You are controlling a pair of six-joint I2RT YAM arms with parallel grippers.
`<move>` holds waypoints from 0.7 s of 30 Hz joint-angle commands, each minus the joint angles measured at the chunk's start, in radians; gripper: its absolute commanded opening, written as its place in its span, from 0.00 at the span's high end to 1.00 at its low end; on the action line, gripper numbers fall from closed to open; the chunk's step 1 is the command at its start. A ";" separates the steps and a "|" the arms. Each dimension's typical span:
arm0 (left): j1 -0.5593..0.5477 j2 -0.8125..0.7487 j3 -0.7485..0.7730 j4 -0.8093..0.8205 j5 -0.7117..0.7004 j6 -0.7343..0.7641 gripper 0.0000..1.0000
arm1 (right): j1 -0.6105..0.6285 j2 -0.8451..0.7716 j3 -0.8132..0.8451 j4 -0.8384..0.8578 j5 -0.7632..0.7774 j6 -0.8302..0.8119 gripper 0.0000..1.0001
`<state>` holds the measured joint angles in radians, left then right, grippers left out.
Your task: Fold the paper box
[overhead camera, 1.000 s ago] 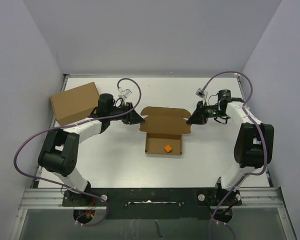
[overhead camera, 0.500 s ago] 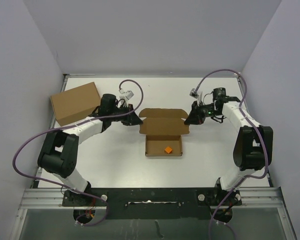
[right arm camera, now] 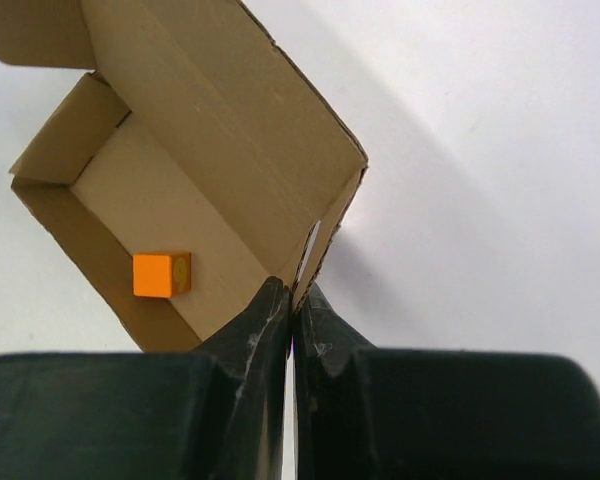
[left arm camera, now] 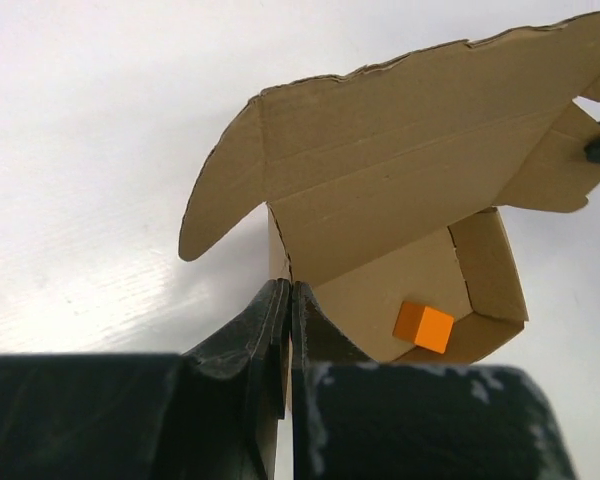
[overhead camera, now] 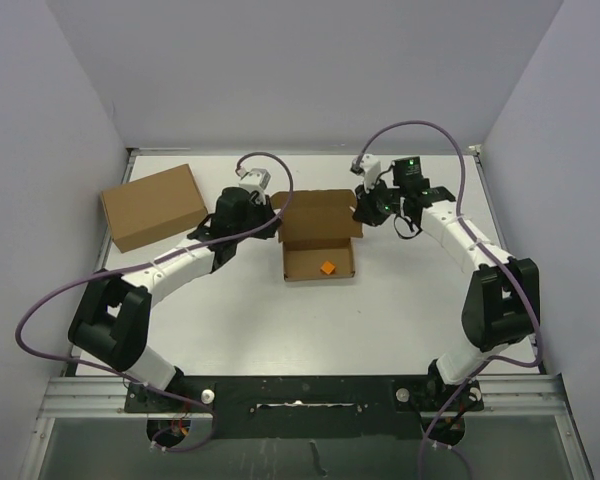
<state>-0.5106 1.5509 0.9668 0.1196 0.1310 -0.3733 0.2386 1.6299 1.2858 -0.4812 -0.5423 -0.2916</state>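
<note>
The paper box (overhead camera: 318, 216) lies open at the table's middle, its lid lifted and tilted over the tray. A tiny orange cube (overhead camera: 327, 267) sits inside it. My left gripper (overhead camera: 276, 219) is at the box's left rear corner; in the left wrist view it (left arm camera: 288, 292) is shut on the left edge of the box's lid, with the cube (left arm camera: 423, 327) beyond. My right gripper (overhead camera: 361, 211) is at the right rear corner; its wrist view shows it (right arm camera: 292, 293) shut on the right side flap of the box's lid, near the cube (right arm camera: 161, 274).
A larger plain brown cardboard box (overhead camera: 152, 205) stands at the back left, close behind the left arm. Purple cables (overhead camera: 420, 130) loop above both wrists. Grey walls enclose the white table (overhead camera: 410, 290) on three sides.
Both arms swung inward and toward the back. The box slid back a little. The left gripper closed from partly open onto the lid's edge.
</note>
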 commanded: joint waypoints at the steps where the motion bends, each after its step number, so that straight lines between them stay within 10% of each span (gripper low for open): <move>1: -0.040 0.023 0.096 0.186 -0.183 -0.019 1.00 | 0.075 0.018 0.103 0.155 0.149 0.118 1.00; 21: -0.081 0.180 0.049 0.560 -0.351 0.089 1.00 | 0.216 0.155 -0.008 0.648 0.526 0.268 1.00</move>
<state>-0.5697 1.7031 1.0153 0.4976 -0.2874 -0.2939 0.4191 1.7554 1.2819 0.0238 0.0013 -0.0826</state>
